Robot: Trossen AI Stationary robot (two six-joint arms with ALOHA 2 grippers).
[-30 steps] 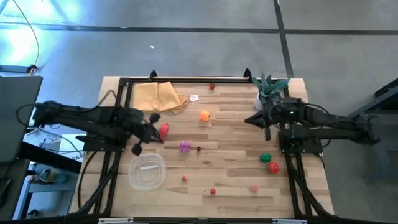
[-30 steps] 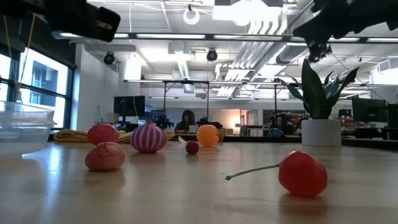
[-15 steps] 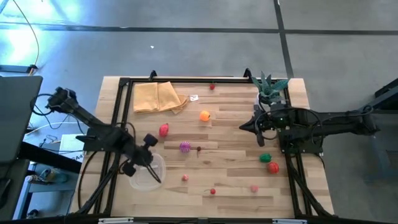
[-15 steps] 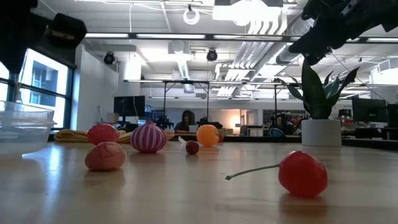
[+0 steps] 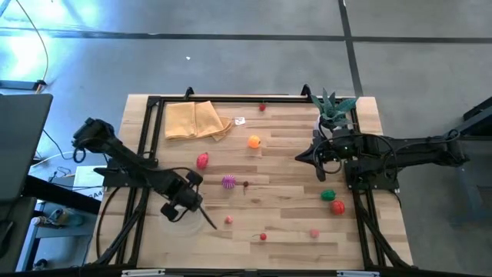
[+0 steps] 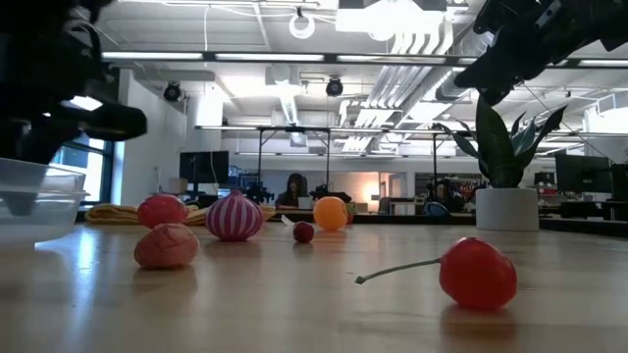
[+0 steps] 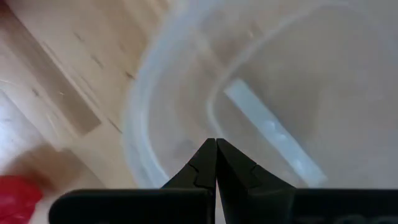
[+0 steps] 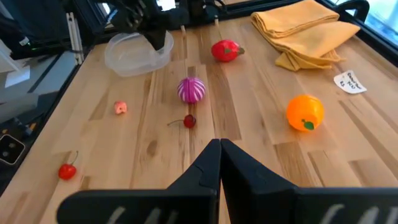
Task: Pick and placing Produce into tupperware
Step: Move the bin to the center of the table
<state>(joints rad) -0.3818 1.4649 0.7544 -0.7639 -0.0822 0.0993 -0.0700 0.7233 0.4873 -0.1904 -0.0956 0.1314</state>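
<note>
The tupperware [image 7: 298,93], clear and shallow, stands near the table's near-left corner and is mostly hidden under my left arm in the high view [image 5: 178,225]. My left gripper [image 7: 216,142] is shut, holds nothing and points down over the tupperware's inside, close to its rim. Produce lies loose on the table: a red piece [image 5: 202,160], a striped magenta one [image 5: 228,181], an orange [image 5: 253,142], a pink one [image 5: 228,220], a cherry [image 5: 263,236], and a green [image 5: 328,195] and a red one [image 5: 337,206]. My right gripper [image 8: 219,142] hangs shut and empty above the table's right half.
A folded yellow cloth [image 5: 196,119] lies at the far left with a white tag [image 5: 240,121] beside it. A green plant in a white pot [image 5: 332,111] stands at the far right, just behind my right arm. Black frame rails [image 5: 146,138] run along the table's edges.
My left gripper has swung from beside the red piece toward the table's near edge, sunk, and tipped to point straight down over the tupperware, staying shut. My right gripper shifted slightly toward the near edge, then held still. No produce has moved.
</note>
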